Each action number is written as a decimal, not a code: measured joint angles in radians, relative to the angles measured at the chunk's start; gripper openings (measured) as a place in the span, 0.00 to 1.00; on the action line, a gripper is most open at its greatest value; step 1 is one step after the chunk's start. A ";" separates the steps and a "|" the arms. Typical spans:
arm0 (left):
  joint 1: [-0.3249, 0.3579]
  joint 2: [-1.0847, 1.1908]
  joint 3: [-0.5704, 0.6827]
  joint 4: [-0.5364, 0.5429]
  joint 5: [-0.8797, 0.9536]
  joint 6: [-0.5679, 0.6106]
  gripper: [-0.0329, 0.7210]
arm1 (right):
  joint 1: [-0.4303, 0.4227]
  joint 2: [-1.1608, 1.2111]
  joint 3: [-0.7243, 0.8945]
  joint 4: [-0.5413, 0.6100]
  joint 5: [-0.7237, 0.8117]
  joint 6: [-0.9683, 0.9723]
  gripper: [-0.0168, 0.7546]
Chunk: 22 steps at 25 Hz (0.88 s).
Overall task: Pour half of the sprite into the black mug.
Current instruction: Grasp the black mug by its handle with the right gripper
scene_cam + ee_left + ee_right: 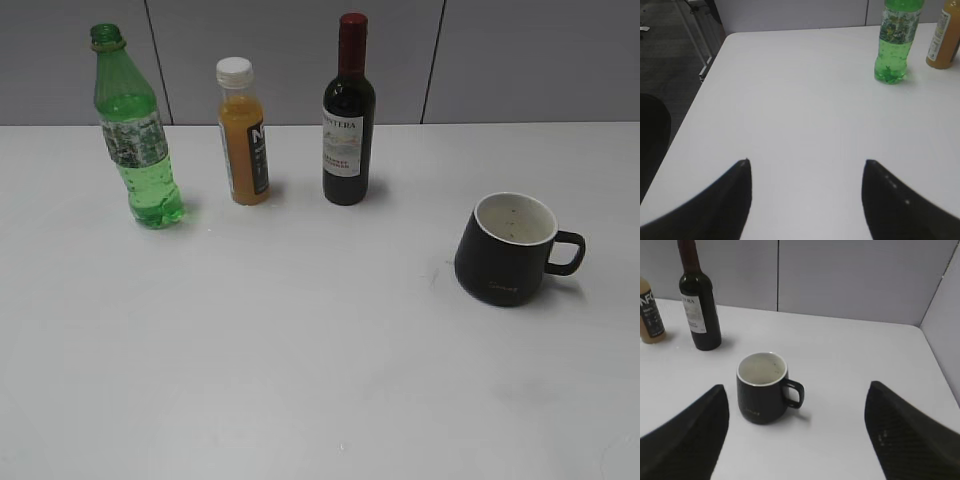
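Observation:
The sprite [135, 140], a tall green capless bottle with a patterned label, stands upright at the back left of the white table; it also shows in the left wrist view [896, 42], far ahead and right of my left gripper [806, 162], which is open and empty. The black mug [505, 248] with a white inside stands at the right, handle to the right. In the right wrist view the black mug [761, 388] sits just ahead of my right gripper [796, 386], which is open and empty. Neither gripper shows in the exterior view.
An orange juice bottle [242, 135] with a white cap and a dark wine bottle [348, 115] stand upright between the sprite and the mug, at the back. The table's left edge [700, 95] drops to a dark floor. Grey panels back the table.

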 joint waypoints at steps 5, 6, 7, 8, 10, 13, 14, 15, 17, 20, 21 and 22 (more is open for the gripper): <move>0.000 0.000 0.000 0.000 0.000 0.000 0.74 | 0.000 0.111 0.039 0.059 -0.184 -0.042 0.85; 0.000 0.000 0.000 0.000 0.000 0.000 0.74 | 0.000 0.134 0.054 0.083 -0.226 -0.064 0.85; 0.000 0.000 0.000 0.000 0.000 0.000 0.74 | 0.000 0.153 0.070 0.103 -0.267 -0.084 0.85; 0.000 0.000 0.000 0.000 0.000 0.000 0.74 | 0.000 0.176 0.082 0.123 -0.308 -0.104 0.85; 0.000 0.000 0.000 0.000 0.000 0.000 0.74 | 0.000 0.213 0.107 0.142 -0.376 -0.127 0.85; 0.000 0.000 0.000 0.000 0.000 0.000 0.74 | 0.000 0.269 0.134 0.147 -0.471 -0.137 0.85; 0.000 0.000 0.000 0.000 0.000 0.000 0.74 | 0.000 0.284 0.142 0.147 -0.504 -0.139 0.85; 0.000 0.000 0.000 0.000 0.000 0.000 0.74 | 0.000 0.302 0.148 0.148 -0.531 -0.139 0.85; 0.000 0.000 0.000 0.000 0.000 0.000 0.74 | 0.000 0.339 0.166 0.149 -0.586 -0.139 0.85; 0.000 0.000 0.000 0.000 0.000 0.000 0.74 | 0.007 0.411 0.193 0.150 -0.666 -0.140 0.84; 0.000 0.000 0.000 0.000 0.000 0.000 0.74 | 0.016 0.434 0.202 0.150 -0.699 -0.140 0.84; 0.000 0.000 0.000 0.000 0.000 0.000 0.74 | 0.024 0.463 0.207 0.149 -0.732 -0.140 0.84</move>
